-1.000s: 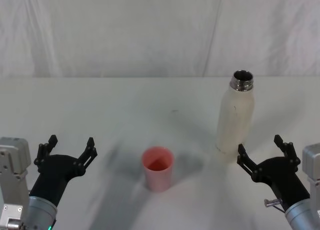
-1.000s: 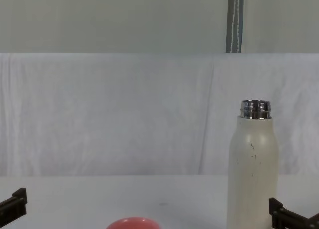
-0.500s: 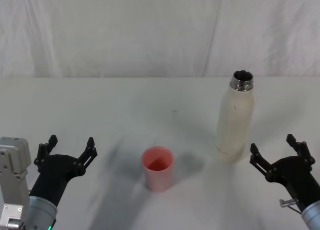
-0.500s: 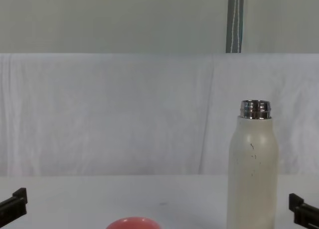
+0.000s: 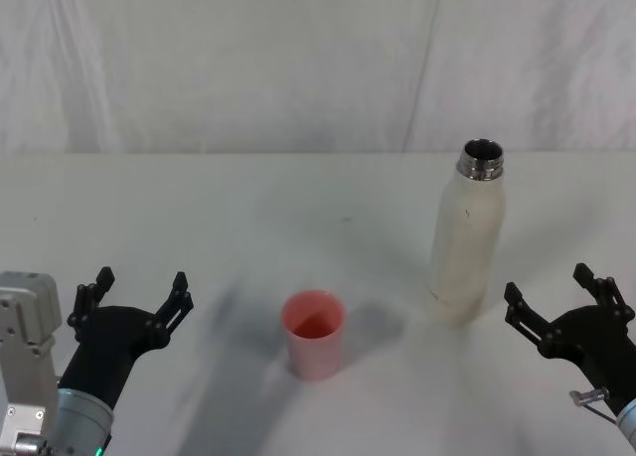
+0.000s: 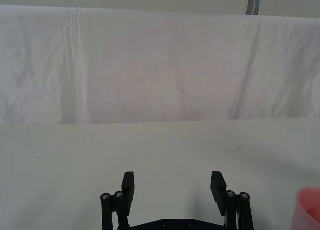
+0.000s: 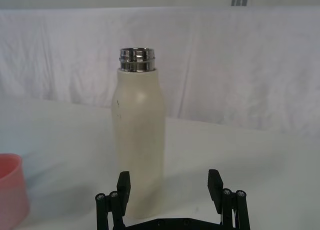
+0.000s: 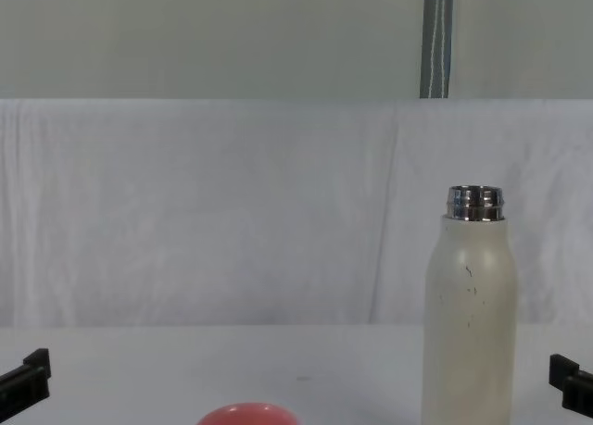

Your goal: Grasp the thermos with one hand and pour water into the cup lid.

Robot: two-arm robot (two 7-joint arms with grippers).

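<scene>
The left tool (image 5: 137, 288) sits low at the near left of the white counter (image 5: 248, 208), its fingers spread and holding nothing, well apart from everything else; this arm looks idle. To its right, near the middle of the counter, the pink cup lid (image 5: 315, 334) stands upright with its mouth up, and it looks dry inside, though the inside is too dim to be sure. Further right and a little farther back stands the thermos (image 5: 466, 235), upright, uncapped, its steel neck open at the top. At the near right, the right tool (image 5: 562, 299) hovers just beside the foot of the thermos, to its right, fingers released and clear of the bottle. From that arm's wrist, the thermos stands ahead and off toward one finger, not centred in the gap.

As for progress, nothing of the task looks done: the thermos is not grasped, not lifted, not tipped. Grasping, carrying it over the cup lid and pouring all remain.

No brand, label or writing can be read on the thermos or cup lid; the bottle shows just a few small dark scuffs.
</scene>
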